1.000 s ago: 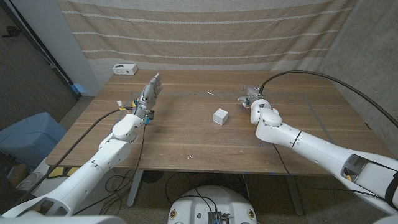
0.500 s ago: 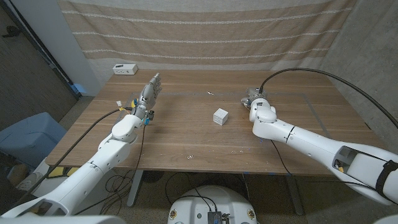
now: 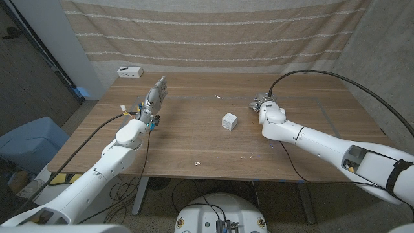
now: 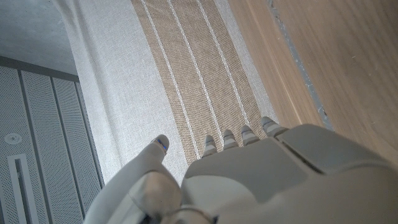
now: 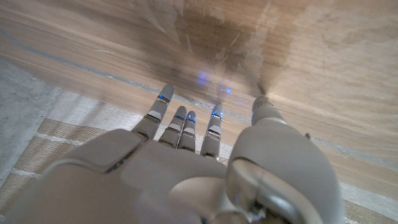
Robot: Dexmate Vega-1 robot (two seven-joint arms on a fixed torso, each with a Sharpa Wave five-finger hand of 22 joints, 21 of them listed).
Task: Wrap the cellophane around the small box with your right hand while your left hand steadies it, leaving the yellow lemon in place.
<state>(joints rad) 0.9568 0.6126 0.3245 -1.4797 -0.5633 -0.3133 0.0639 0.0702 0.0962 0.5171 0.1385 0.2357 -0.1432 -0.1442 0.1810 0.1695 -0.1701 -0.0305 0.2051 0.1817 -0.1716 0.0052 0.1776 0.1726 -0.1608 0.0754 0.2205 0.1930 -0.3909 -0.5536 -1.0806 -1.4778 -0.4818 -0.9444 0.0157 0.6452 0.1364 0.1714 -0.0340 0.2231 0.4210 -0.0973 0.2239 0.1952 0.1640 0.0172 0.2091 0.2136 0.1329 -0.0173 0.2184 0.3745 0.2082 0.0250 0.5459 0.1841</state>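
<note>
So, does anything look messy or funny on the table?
A little. The cellophane lies crinkled in front of the right robot hand, apart from the small box, which sits turned askew to the edge of the table.

White small box [image 3: 229, 121], brown table [image 3: 194, 142]

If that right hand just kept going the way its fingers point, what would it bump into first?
Probably the cellophane. In the wrist view the right hand has its fingers reaching toward a clear, crinkled sheet lying on the table just ahead. How near it is I can't judge. The small box sits off to the side, out of that line.
</note>
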